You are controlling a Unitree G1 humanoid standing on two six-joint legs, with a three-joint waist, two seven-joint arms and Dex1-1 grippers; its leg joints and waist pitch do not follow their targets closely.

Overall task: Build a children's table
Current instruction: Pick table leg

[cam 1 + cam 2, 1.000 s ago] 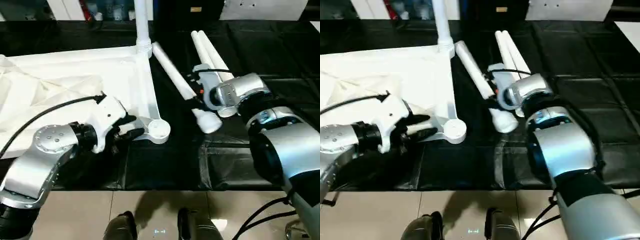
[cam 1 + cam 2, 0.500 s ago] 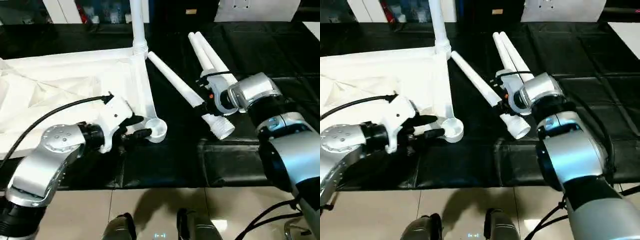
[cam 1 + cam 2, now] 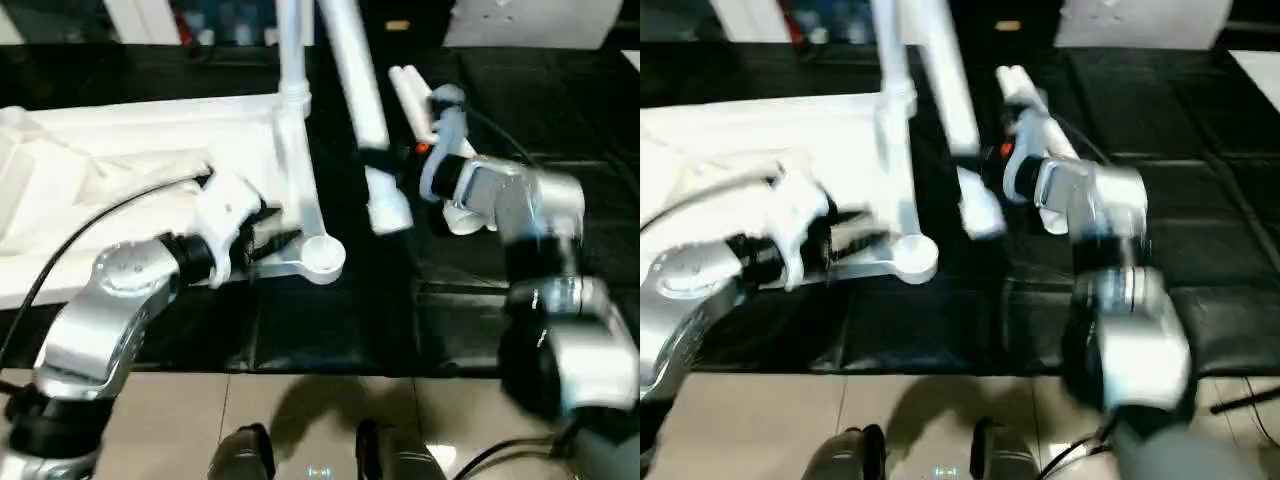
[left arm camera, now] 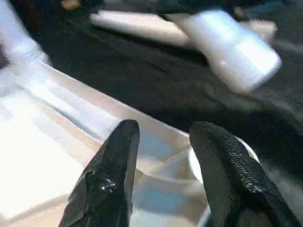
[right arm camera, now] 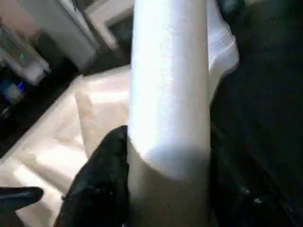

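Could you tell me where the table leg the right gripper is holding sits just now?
In the left eye view the held leg hangs tilted, lifted off the black work surface, clamped in the right gripper, just right of the upright leg on the table top.
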